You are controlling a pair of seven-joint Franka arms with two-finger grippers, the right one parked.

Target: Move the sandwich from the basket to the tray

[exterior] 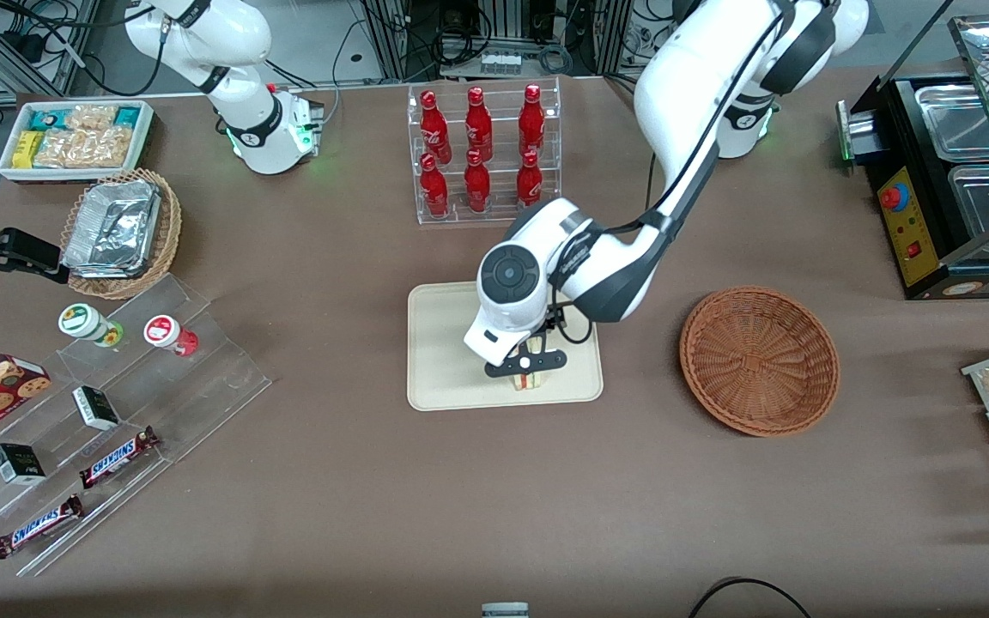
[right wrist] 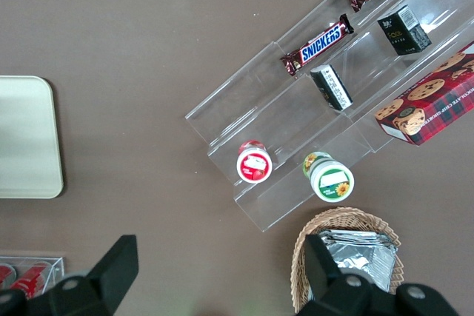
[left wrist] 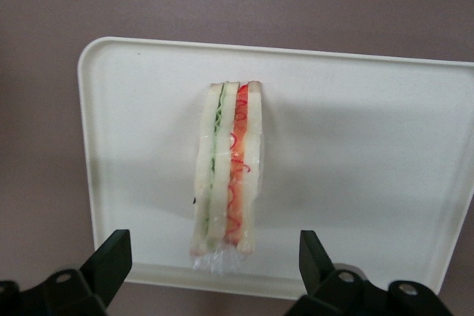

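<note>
On the tray [left wrist: 370,183], the sandwich [left wrist: 228,168] stood on edge directly beneath the gripper [left wrist: 215,271], seemingly released, long axis running 12 to 6 o'clock between spread fingers.

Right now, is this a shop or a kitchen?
More like a pretend snack shop in a robot lab: a rack of red bottles, Snickers bars on clear shelves. The open gripper hangs over the sandwich on the tray.
</note>
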